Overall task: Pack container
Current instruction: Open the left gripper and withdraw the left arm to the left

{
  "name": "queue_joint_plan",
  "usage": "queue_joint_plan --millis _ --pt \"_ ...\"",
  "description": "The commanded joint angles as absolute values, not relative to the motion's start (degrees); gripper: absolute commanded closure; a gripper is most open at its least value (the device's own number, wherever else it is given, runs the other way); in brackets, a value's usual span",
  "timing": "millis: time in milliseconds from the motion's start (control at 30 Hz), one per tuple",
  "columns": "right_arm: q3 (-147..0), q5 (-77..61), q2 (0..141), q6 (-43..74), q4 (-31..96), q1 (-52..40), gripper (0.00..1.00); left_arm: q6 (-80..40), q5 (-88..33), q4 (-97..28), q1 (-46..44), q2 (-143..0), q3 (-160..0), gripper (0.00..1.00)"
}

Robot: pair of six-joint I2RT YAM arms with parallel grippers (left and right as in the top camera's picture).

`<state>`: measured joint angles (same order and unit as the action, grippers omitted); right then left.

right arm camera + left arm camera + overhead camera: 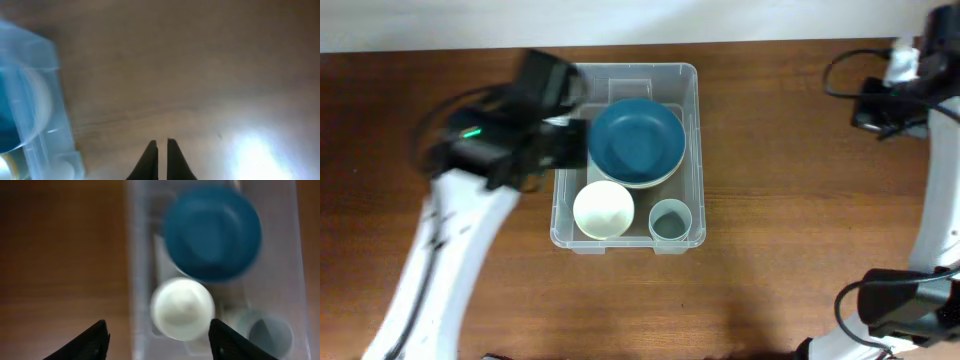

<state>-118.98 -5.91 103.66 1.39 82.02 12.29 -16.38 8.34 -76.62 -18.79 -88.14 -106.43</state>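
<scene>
Overhead: container (pixel 697 150) holds blue bowl (pixel 636 140), cream bowl (pixel 604 208) and grey cup (pixel 670 220), side by side to fit. Left gripper (pixel 157 330) jaws released, empty; right gripper (pixel 162 146) jaws clenched on nothing.

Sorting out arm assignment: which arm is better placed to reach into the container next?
Left, I'd say. Its claw hangs open at the container's left rim, the white bowl just ahead. The right claw is shut over the table, off to the container's side.

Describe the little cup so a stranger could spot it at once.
Find the clear container on the wooden table. In its lower right corner, seen from overhead, sits the cup, right of the white bowl. It is the smallest, pale grey-blue.
</scene>
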Motion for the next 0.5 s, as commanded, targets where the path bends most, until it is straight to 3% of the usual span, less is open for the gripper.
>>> queue_joint_plan --millis 0,67,100,133,467 --pt "-118.9 -7.8 104.2 -1.3 79.6 6.8 0.96 -18.2 10.8 -77.3 -12.4 -85.7 -106.9 0.28" --pt "-118.9 -7.8 106.0 -1.3 77.8 4.0 0.96 -20.1 10.3 -78.4 -7.8 -85.2 -106.9 0.13" --pt "-118.9 -7.8 107.2 -1.3 77.0 2.8 0.96 -20.1 9.3 -79.0 -5.5 -85.2 -106.9 0.13" --pt "-118.9 -7.8 108.4 -1.3 76.2 1.7 0.96 -20.1 8.3 -79.5 -3.6 -85.3 -106.9 0.05" --pt "-118.9 -9.0 121.2 -1.3 68.0 -4.9 0.96 -20.1 6.4 -81.8 4.2 -88.4 -106.9 0.03"
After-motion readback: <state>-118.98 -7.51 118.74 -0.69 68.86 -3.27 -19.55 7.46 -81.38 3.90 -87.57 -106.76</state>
